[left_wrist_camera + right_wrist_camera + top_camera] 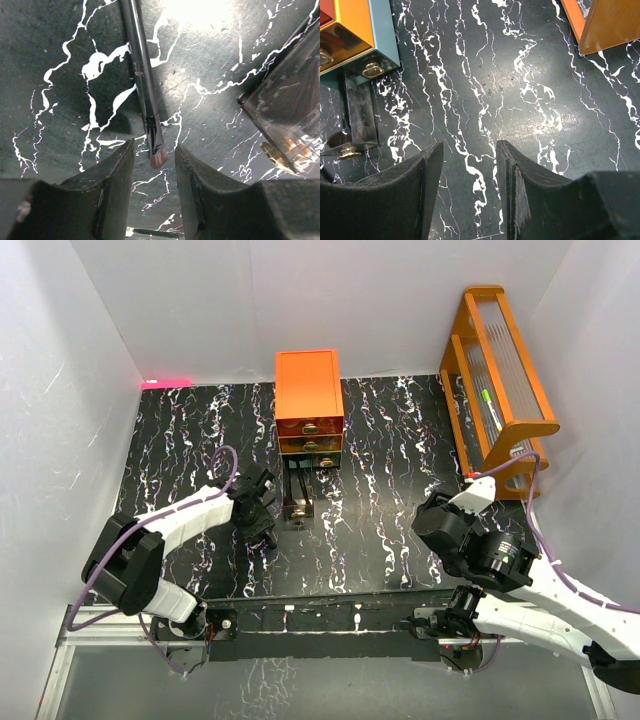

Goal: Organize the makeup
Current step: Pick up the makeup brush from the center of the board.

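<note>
Our left gripper (154, 152) sits low over the black, white-veined marble-pattern table (60, 60). Its two dark fingers (112, 175) stand a moderate gap apart and grip nothing. A long black makeup brush with a brown bristle head (142, 70) lies flat on the table straight ahead of this gripper. Its bristle tip reaches just in between the fingertips, touching neither as far as we can tell. Ahead and to the right of the fingers is a clear pulled-out drawer with a brass knob (285, 110). Our right gripper (470, 150) hangs over the table with its jaws likewise apart and empty. The orange drawer chest (350, 25) is ahead to its left, the orange wooden rack (610, 25) ahead to its right.
</note>
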You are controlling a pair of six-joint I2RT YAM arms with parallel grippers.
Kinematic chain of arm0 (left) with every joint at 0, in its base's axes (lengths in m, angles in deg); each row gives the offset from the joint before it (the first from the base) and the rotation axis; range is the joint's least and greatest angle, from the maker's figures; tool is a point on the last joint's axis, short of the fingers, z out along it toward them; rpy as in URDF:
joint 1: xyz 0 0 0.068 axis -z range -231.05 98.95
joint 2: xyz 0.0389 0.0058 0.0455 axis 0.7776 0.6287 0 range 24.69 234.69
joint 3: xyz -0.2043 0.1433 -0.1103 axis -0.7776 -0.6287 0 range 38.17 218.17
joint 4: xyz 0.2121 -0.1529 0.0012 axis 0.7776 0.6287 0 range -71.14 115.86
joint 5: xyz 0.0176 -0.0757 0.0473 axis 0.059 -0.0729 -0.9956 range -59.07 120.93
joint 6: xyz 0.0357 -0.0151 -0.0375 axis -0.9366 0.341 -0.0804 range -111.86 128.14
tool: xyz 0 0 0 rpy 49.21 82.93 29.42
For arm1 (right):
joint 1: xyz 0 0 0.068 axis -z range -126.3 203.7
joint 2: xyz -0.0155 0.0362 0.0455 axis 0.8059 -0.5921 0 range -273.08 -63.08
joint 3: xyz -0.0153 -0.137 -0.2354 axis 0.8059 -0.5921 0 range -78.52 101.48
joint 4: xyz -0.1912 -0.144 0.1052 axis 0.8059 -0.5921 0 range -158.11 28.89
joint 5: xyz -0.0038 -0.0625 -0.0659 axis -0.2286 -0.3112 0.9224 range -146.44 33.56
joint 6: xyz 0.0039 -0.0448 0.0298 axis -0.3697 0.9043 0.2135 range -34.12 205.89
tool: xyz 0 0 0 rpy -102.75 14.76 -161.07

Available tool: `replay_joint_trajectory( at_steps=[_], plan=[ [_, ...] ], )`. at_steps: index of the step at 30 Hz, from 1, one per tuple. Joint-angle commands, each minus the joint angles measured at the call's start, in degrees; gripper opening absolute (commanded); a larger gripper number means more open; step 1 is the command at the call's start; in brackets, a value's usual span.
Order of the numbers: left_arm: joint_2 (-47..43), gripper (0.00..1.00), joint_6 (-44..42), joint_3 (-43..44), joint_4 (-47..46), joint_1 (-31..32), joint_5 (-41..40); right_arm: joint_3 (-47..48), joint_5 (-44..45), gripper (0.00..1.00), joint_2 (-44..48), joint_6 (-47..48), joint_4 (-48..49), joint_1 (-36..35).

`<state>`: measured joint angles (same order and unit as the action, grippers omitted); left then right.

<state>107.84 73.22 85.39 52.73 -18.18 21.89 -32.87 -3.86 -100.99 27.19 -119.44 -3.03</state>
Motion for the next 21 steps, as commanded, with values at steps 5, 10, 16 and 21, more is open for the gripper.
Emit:
replay_joint_trajectory(
  at_steps=[5, 10, 16, 21],
  plan=[
    [1.84, 0.35, -1.18, -0.62, -2.21, 0.36, 0.52, 1.6, 2.01, 0.49, 0.44, -0.34, 2.25, 0.04],
    [2.34, 0.34, -1.31, -1.57, -3.11, 0.35, 0.95, 1.51, 2.17, 0.49, 0.51, -0.36, 2.33, 0.04],
    [2.58, 0.25, -3.01, -2.86, -5.13, 0.34, 1.31, 1.33, 2.2, 0.49, 0.65, -0.32, 2.5, 0.04],
    [1.54, 0.13, -5.76, -3.44, -6.19, 0.34, 1.98, 1.37, 2.29, 0.49, 0.9, -0.27, 2.51, 0.06]
  ],
)
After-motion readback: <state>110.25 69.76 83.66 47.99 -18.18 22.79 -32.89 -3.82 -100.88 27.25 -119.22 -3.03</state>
